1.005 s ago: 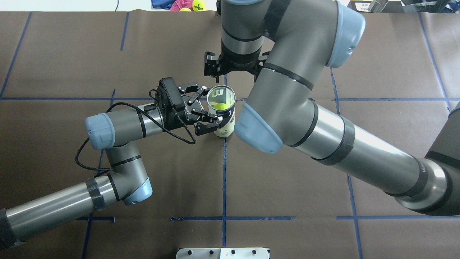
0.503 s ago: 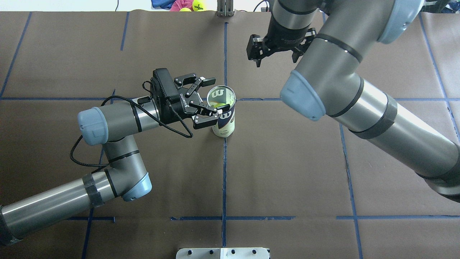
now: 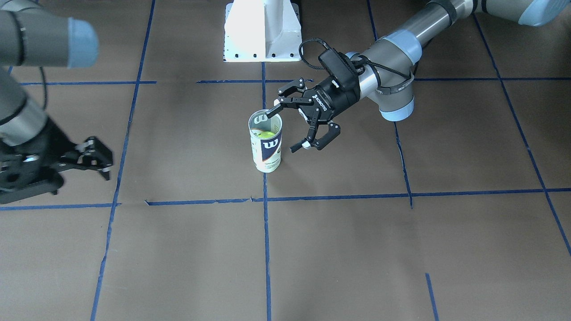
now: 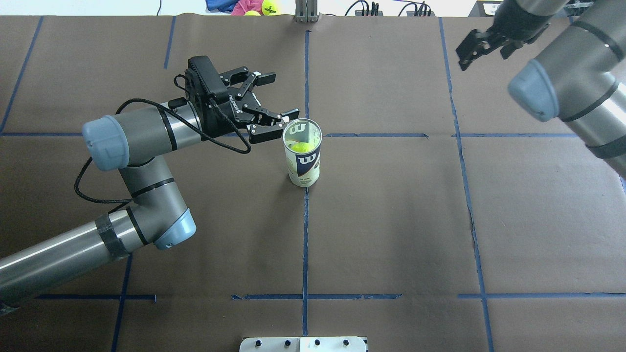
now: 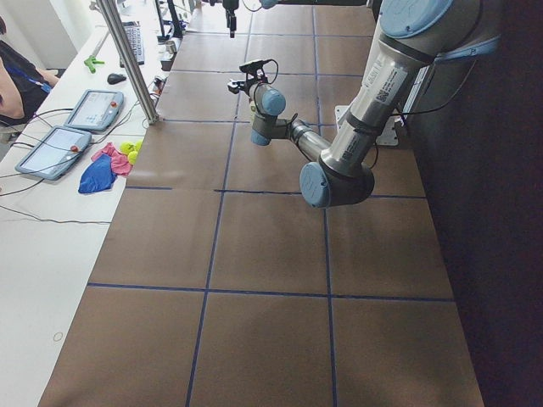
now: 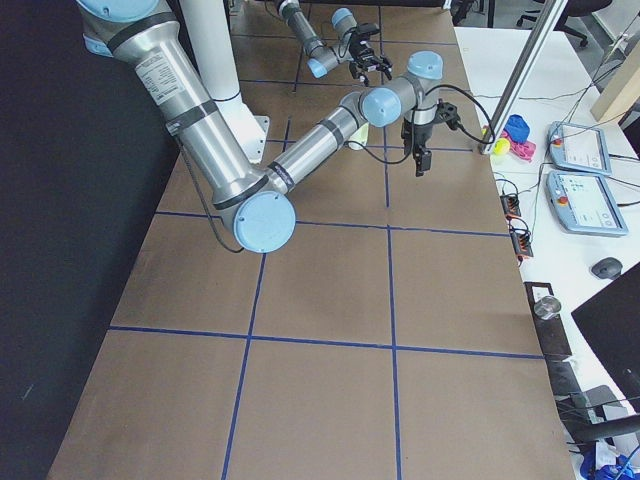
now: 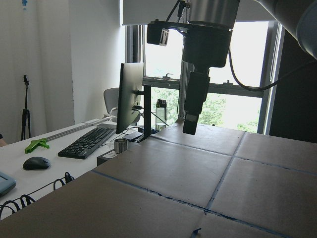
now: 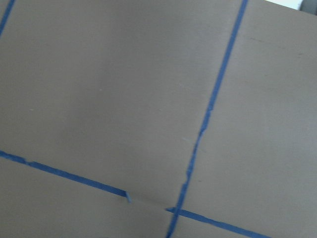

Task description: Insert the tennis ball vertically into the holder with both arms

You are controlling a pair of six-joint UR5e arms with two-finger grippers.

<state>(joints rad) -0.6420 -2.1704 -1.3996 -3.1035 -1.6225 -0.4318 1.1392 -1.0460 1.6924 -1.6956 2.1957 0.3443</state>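
The holder point(image 4: 303, 159), a clear can with a navy "W" label, stands upright mid-table; it also shows in the front view point(image 3: 266, 147). The tennis ball point(image 4: 299, 145) sits inside it, seen through the open top point(image 3: 264, 133). My left gripper point(image 4: 282, 95) is open and empty, just left of and above the can's rim, not touching the can point(image 3: 285, 128). My right gripper point(image 4: 481, 41) is open and empty, high over the table's far right corner; in the front view point(image 3: 93, 156) it is at the left edge.
The white pedestal base point(image 3: 263, 31) stands at the robot's edge of the table. Spare tennis balls and coloured cloths point(image 4: 259, 7) lie beyond the far edge. Blue tape lines point(image 4: 305, 234) cross the brown table cover. A metal post point(image 4: 305, 12) stands at the far edge.
My left gripper has opened a little wider and moved up from the can. My right arm has swung from above the can to the far right. The can has stayed upright.
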